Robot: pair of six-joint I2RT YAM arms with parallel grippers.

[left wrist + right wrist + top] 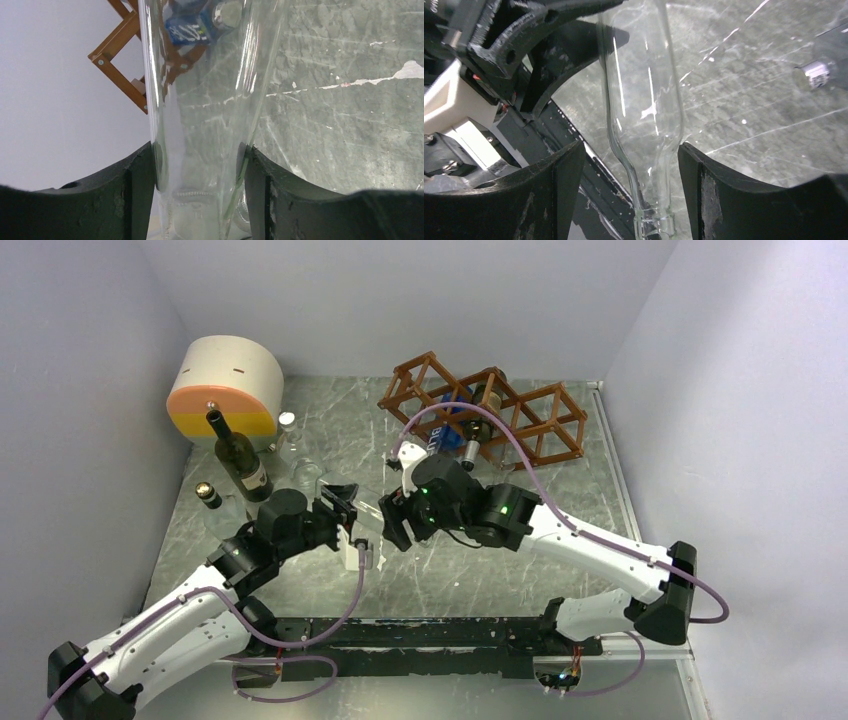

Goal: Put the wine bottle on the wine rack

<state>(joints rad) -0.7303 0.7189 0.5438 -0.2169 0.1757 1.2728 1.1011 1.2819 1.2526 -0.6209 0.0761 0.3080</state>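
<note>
A clear glass wine bottle (205,125) is held between the two arms over the table's middle, faint in the top view (367,523). My left gripper (198,165) is shut on its body, with both pads against the glass. My right gripper (631,147) is open around the bottle's shoulder and neck (644,90), with gaps on both sides. The reddish-brown wine rack (490,405) stands at the back right, beyond both grippers. It also shows in the left wrist view (120,75). A blue-labelled bottle (455,430) lies in the rack.
A dark green bottle (240,455) stands upright at the left, with a clear, dark-necked bottle (207,495) near it. A beige and orange round box (225,390) sits at the back left. Clear glassware (305,472) stands beside the green bottle. Walls close in on three sides.
</note>
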